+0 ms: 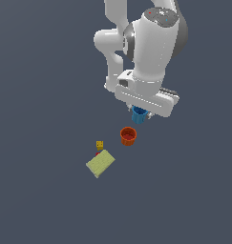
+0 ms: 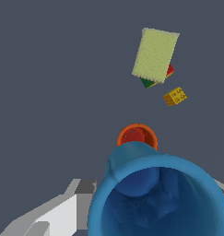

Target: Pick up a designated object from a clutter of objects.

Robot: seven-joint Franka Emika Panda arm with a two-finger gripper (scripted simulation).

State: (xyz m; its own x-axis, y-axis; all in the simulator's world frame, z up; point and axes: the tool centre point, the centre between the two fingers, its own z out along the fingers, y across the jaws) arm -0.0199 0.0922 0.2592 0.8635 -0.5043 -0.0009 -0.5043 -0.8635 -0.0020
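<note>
Closest to my wrist camera, the smooth bright-blue cup (image 2: 155, 198) fills the view, tapered, its round rim open toward me. It sits right at my claw (image 1: 140, 116), between the grey fingers (image 2: 44, 216) that show on either side of it; I cannot tell whether they press on it. Just beyond stands the orange-red cup (image 1: 128, 136), glossy and round. Farther off lie a tiny studded yellow cube (image 1: 100, 145) and a flat, grainy yellow-green box (image 1: 100, 163) resting over a small red piece (image 2: 169, 70). My white arm (image 1: 146, 52) reaches down, wrist bent over the cup
</note>
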